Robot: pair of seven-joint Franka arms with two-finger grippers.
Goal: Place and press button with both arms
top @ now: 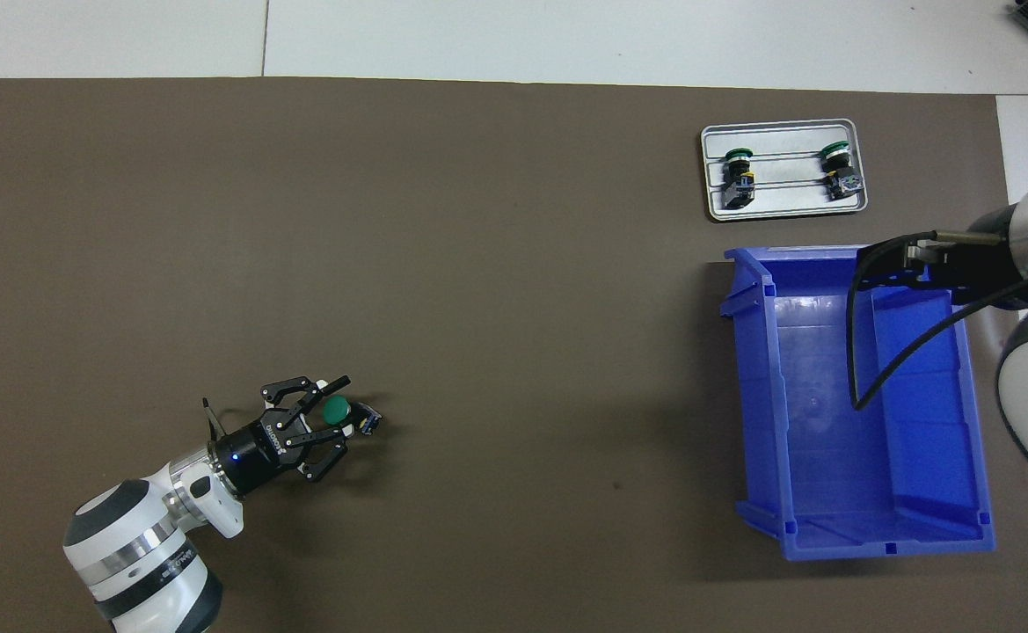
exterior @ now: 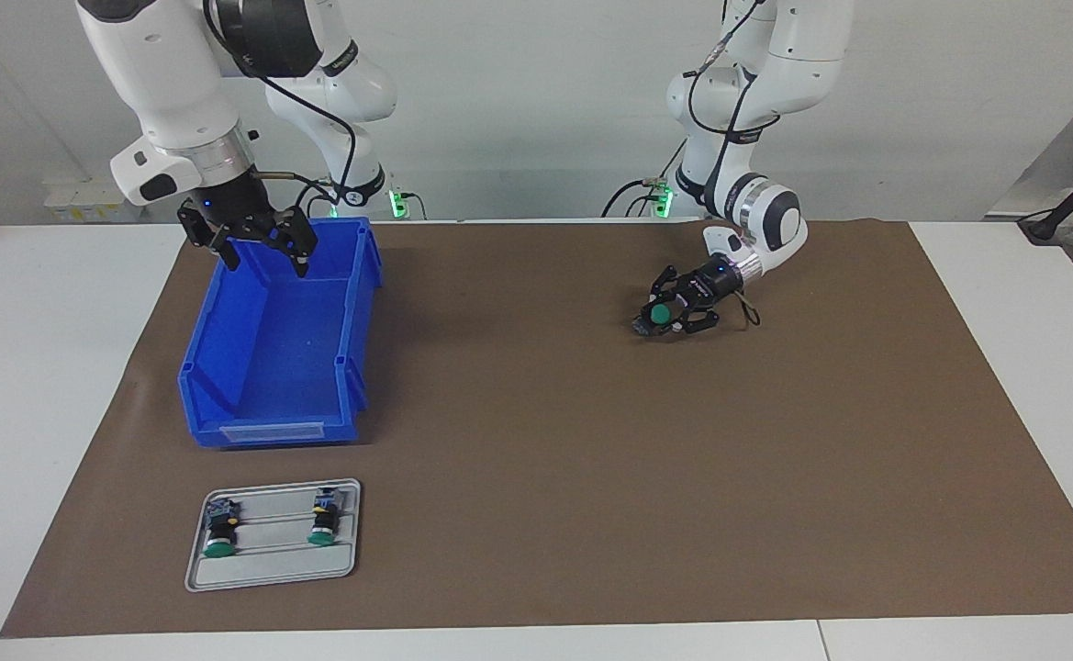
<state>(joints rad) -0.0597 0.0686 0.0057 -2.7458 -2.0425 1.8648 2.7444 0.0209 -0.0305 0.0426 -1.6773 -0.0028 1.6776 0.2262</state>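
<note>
A green-capped button [exterior: 660, 315] lies on the brown mat toward the left arm's end of the table, with its dark body pointing away from the gripper. It also shows in the overhead view [top: 335, 410]. My left gripper [exterior: 667, 308] is low at the mat, and its open fingers stand on either side of the button's cap; the overhead view [top: 343, 406] shows it too. My right gripper [exterior: 265, 257] hangs open and empty over the tray-side end of the blue bin [exterior: 196, 367]. It shows at the edge of the overhead view [top: 874, 268].
The blue bin [top: 747, 396] looks empty. A grey tray [exterior: 270, 560] lies farther from the robots than the bin and holds two more green-capped buttons [exterior: 219, 534] [exterior: 322, 523]. The tray [top: 786, 204] is also in the overhead view. The brown mat [exterior: 536, 459] covers the table.
</note>
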